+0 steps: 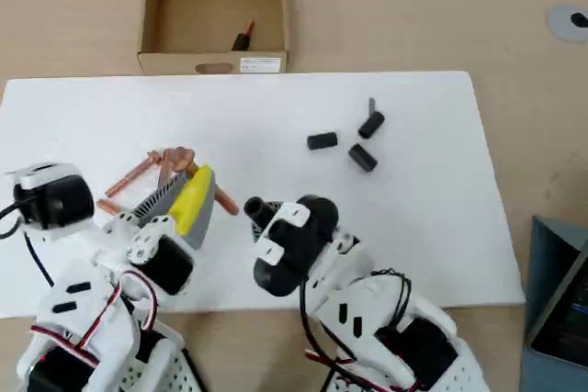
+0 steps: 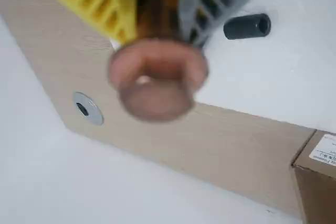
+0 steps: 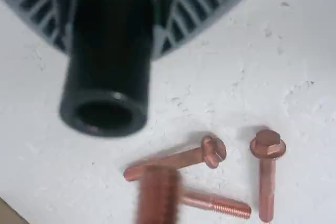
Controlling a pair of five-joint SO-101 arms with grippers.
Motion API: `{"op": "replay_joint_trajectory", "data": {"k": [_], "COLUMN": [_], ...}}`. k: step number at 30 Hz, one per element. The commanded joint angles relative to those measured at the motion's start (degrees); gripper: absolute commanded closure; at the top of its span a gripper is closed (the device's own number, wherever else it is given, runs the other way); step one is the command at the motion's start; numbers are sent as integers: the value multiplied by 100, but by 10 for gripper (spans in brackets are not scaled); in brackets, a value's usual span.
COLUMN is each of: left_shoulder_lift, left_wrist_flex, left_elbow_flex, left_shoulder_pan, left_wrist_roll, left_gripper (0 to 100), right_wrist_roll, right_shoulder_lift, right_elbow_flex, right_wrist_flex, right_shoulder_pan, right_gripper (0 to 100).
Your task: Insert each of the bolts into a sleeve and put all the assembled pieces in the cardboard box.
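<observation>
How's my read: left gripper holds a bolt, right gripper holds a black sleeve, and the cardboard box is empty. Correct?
No: the cardboard box is not empty; the high view shows one assembled piece lying in it. The left gripper does hold a bolt and the right gripper a black sleeve.

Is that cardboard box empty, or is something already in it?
Not empty: the brown cardboard box holds one black sleeve with a copper bolt.
</observation>
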Motion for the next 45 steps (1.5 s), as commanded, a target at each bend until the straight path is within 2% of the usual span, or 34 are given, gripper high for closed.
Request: {"op": "replay_joint_trajectory", "data": {"k": [1, 14, 18, 25, 32, 40, 45], "left_shoulder_lift": [-31, -31, -31, -31, -31, -31, -31], "left_wrist_flex": [-229, -343, -343, -352, -923, -967, -1301], "left_elbow_flex": [53, 229, 237, 501, 853, 976, 976], "left_shoulder_pan": [62, 70, 396, 431, 378, 378, 369], "left_wrist_roll": [44, 246, 246, 229, 193, 35, 35], "left_gripper": [1000, 1000, 1000, 1000, 1000, 1000, 1000], "right_wrist_roll": [44, 44, 44, 44, 53, 53, 53], "right_shoulder_lift": [-690, -690, -690, -690, -699, -699, -699], "right_elbow_flex": [-4, 84, 154, 154, 110, 110, 110], "right_wrist_flex": [-176, -158, -176, -176, -149, -149, -149], "right_shoulder_pan": [-75, -75, -75, -75, -75, -75, -75], "right_gripper": [989, 989, 989, 989, 989, 989, 989]}}
